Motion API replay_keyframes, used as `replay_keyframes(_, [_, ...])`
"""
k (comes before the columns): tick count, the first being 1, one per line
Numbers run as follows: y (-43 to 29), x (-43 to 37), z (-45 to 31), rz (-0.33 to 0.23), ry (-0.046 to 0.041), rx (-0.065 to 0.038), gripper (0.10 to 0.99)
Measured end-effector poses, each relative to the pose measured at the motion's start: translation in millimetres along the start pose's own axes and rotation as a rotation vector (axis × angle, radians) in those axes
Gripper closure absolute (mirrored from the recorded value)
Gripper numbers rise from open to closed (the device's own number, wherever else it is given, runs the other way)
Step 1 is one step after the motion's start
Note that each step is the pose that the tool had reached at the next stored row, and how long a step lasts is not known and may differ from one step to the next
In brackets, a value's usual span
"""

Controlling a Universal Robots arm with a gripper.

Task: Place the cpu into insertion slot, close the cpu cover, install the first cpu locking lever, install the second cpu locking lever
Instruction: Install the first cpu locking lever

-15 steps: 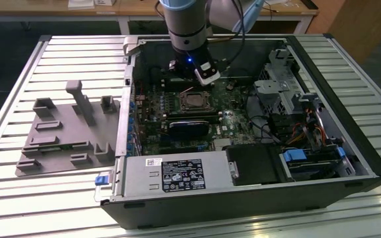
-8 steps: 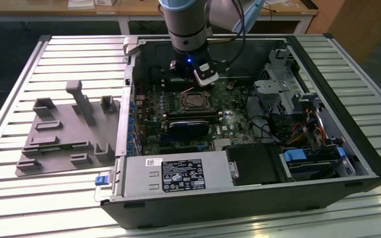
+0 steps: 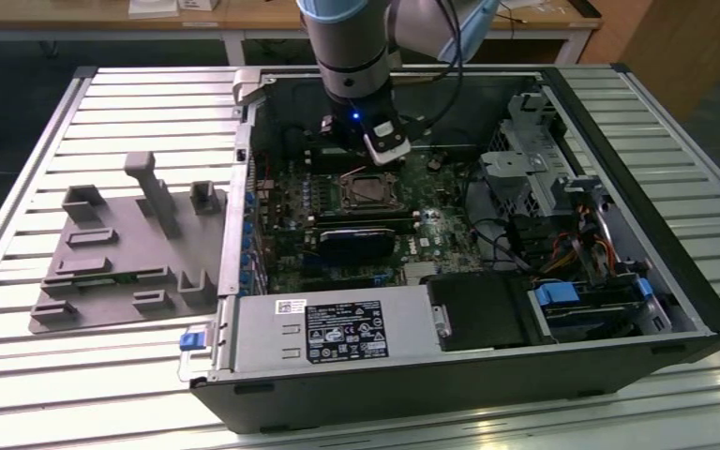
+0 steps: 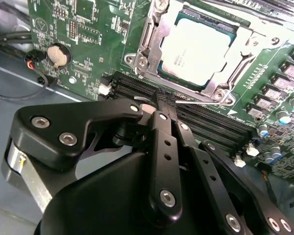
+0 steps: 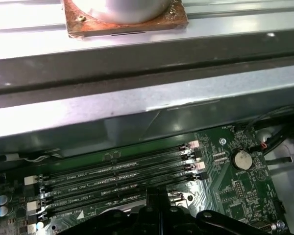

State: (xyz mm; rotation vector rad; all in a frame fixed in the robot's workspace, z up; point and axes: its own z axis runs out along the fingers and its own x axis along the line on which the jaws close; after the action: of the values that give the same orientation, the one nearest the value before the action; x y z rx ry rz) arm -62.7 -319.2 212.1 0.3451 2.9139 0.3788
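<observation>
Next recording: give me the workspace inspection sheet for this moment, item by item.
Surface: slatted metal table; an open computer case lies on it.
Job's things: cpu seated in the insertion slot; cpu cover down around it; whether it is latched cannot be told.
Clutter: grey moulded fixture on the table, at the exterior view's left of the case.
Grippers: gripper shut, low over the memory slots beside the socket.
Cables: dark wires near the coin cell; bundled leads inside the case.
Surroundings: wooden desk behind the table.
</observation>
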Motion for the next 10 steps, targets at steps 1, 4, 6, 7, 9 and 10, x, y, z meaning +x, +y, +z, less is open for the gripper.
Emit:
replay_keyframes(1, [0.1, 0.3, 0.4, 0.009, -0.0028, 0.001, 0.984])
replay_keyframes(4, [1.1, 1.7, 1.3, 0.026, -0.0082, 0.004, 0.984])
replay_keyframes(6, [2.6, 3.0, 2.0, 0.031, -0.0102, 0.004, 0.984])
replay_keyframes(7, [3.5, 3.6, 2.3, 0.032, -0.011, 0.005, 0.984])
replay_keyframes(9, [4.9, 4.6, 2.8, 0.035, -0.013, 0.005, 0.984])
replay_keyframes(10, [5.2, 4.9, 3.1, 0.037, -0.0145, 0.005, 0.984])
